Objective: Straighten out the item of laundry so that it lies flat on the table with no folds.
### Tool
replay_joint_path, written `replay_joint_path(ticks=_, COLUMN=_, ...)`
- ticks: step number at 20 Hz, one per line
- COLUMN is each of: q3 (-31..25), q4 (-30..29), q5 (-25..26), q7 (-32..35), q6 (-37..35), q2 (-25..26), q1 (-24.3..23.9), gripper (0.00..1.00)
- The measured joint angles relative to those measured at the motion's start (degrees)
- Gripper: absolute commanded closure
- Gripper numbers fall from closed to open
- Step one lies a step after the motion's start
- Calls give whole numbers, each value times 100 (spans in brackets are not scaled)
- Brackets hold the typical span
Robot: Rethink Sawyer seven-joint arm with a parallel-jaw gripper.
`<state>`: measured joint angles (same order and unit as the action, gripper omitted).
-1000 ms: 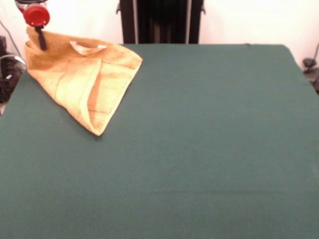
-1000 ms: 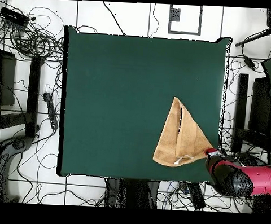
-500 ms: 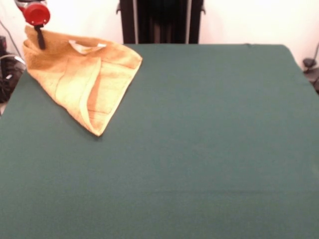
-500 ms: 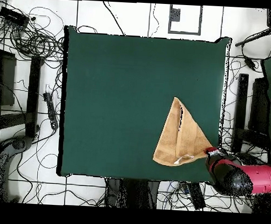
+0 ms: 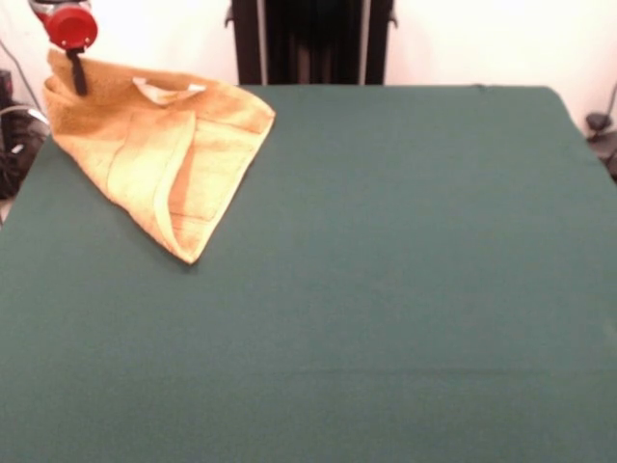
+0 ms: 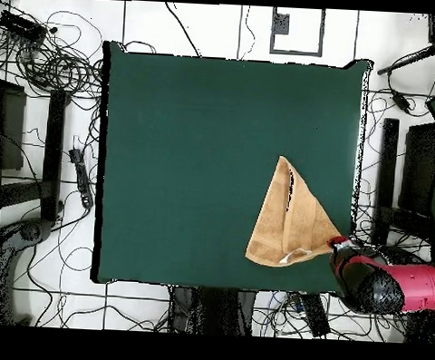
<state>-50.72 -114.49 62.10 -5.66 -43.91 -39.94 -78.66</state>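
Folded towel hangs from the end effector at the tabletop's corner

We see the end effector (image 5: pixel 77 72) pinching the raised corner of the towel (image 5: pixel 159 159), which lies folded into a triangle on the tabletop (image 5: pixel 386 270) by one corner. From that grip the towel's long axis runs inward over the cloth to its free point; we judge any spreading pull goes along it.

No text, brand or number can be read on anything here

A lab: cables (image 6: pixel 55 65) sprawl on the floor round the table (image 6: pixel 197 123).
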Motion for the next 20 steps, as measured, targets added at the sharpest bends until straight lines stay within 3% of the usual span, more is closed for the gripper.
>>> replay_joint_path(ticks=20, q3=388, q4=-159, q5=111, q7=0, q6=104, q2=-252, q1=297, gripper=100)
